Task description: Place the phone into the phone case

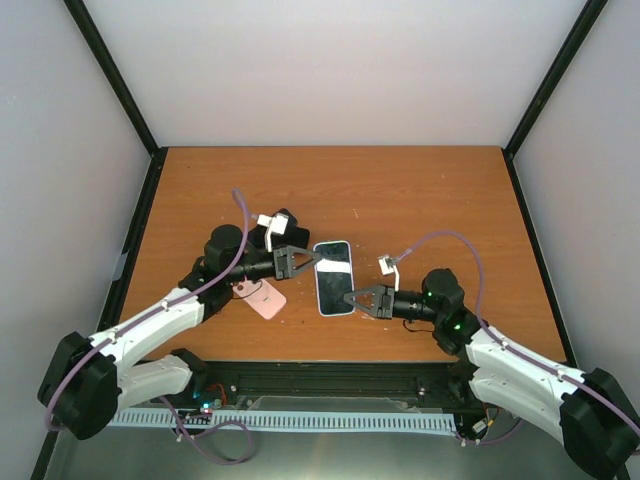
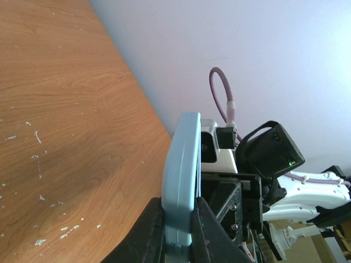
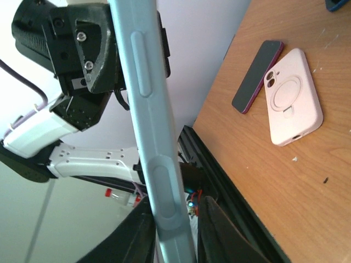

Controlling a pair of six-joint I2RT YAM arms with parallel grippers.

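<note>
Light-blue phone case (image 2: 181, 175) — pinched edge-on between left gripper (image 2: 178, 219) fingers, firm hold. Right gripper (image 3: 174, 233) straddles opposite edge, fingers narrow; cannot tell if clamped. Dark-screened phone (image 1: 334, 270) sits in case, between both grippers. Pink phone case (image 3: 293, 98), maroon phone (image 3: 256, 76) — flat on table (image 1: 420, 190), side by side, just beside left gripper's wrist.

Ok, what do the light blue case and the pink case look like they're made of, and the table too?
The light blue case: probably soft silicone or rubbery plastic; matte, with moulded button bumps along its edge. The pink case: likely the same; matte, with a raised ring on its back. The table: wood or wood-look laminate; grain shows, slight sheen, white flecks.
</note>
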